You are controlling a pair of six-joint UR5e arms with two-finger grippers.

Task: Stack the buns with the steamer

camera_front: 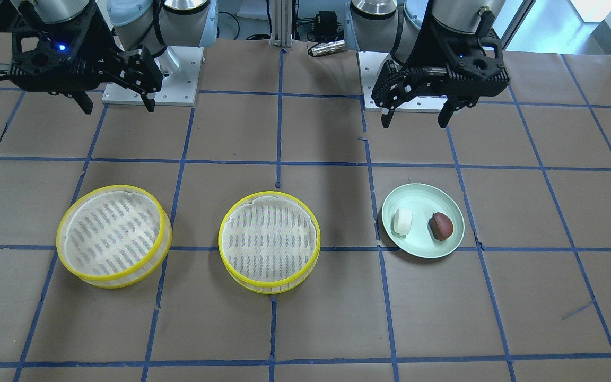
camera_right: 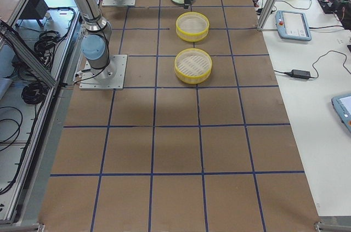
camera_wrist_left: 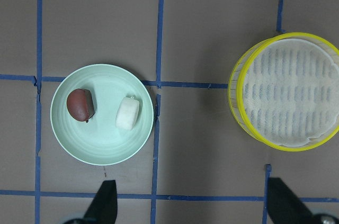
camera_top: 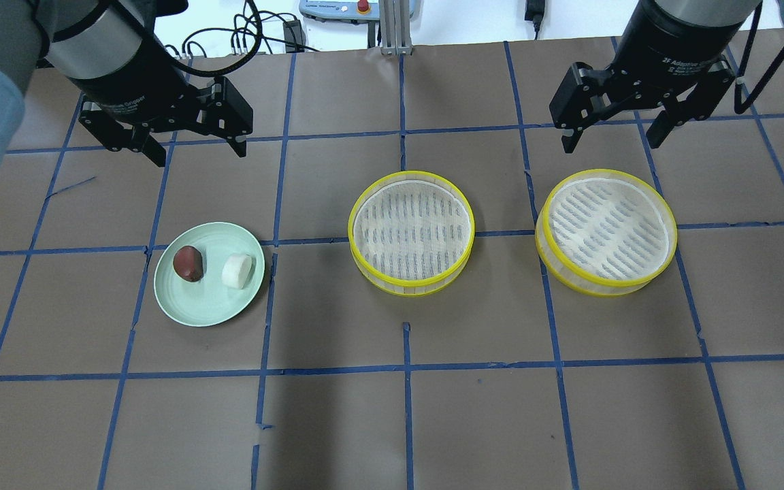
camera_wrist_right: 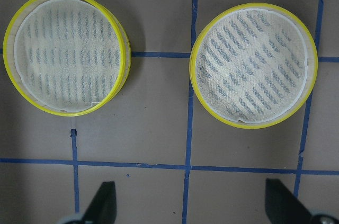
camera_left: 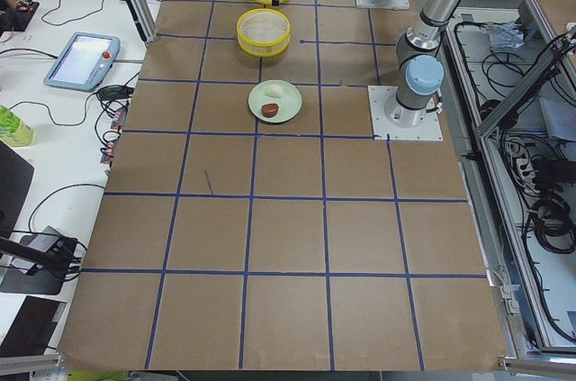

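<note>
**Buns on the plate, both tools high and spread**

The white bun [camera_top: 237,270] and the dark red-brown bun [camera_top: 188,264] lie side by side on the pale green plate [camera_top: 209,305], close together but not touching. The plate sits flat on the brown bench [camera_top: 392,422] on the robot's left side, beside a crossing of the blue tape lines [camera_top: 405,367]. The white bun is on the side of the plate nearer the steamers. The dark one is on the outer side.

Two round yellow-rimmed steamer trays stand on the bench, apart from each other and from the plate. The middle steamer tray [camera_top: 411,231] is near the bench's centre line. The outer steamer tray [camera_top: 606,230] is on the robot's right. Each shows a pale slatted liner inside its rim. Neither tray touches the other, and neither bun touches a tray.

The left tool [camera_top: 199,155] hangs above the bench on the plate's side, touching nothing, with its jaws spread wide and nothing between them. In its wrist view its dark fingertips [camera_wrist_left: 103,203] show at the lower edge, far apart, with the plate and the middle steamer tray below.

The right tool [camera_top: 611,143] hangs above the bench on the side of the outer steamer tray. Its jaws are likewise spread and grip nothing. Its wrist view looks straight down on both trays, with its fingertips [camera_wrist_right: 100,203] wide apart at the lower edge.
</note>
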